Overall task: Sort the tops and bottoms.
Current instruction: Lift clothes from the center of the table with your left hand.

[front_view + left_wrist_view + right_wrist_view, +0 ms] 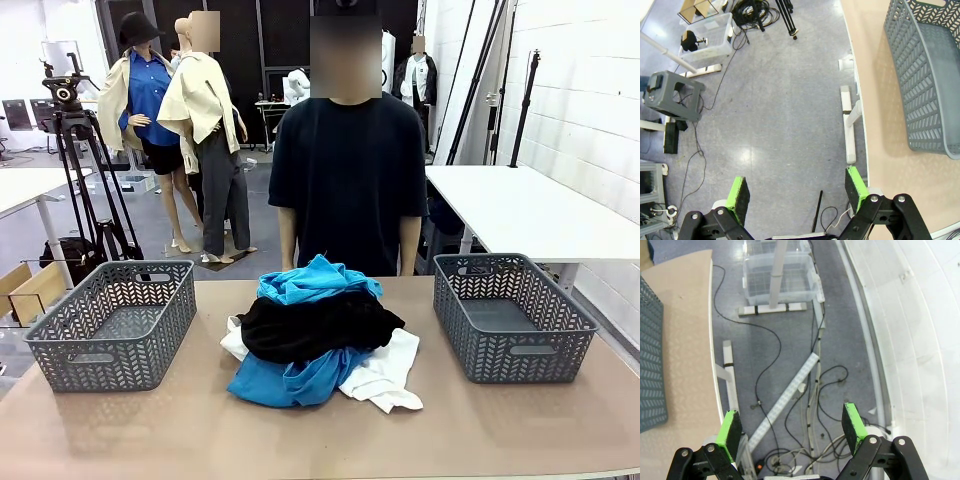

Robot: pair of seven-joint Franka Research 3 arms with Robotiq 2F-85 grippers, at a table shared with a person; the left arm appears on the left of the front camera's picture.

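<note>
Big tan table (500,435) across the rm. A person (350,170) in a black tee stands at the far side, arms down. Two grey mesh baskets sit on it, well apart: left basket (110,340) and right basket (520,350).

Btwn them, mid-table, is one heap of clothes. The black bottoms (315,325) lie across the middle, on top of the rest. Tops are under and around: far turquoise top (315,280) sticks out twd the person, near turquoise top (285,380) at the front, white top (385,375) front right.

Left gripper (796,192): jaws wide apart, just floor btwn the pads, hanging off the table edge nr the left basket. Right gripper (792,425): fingers spread too, over cabled floor beside the table's other end.
</note>
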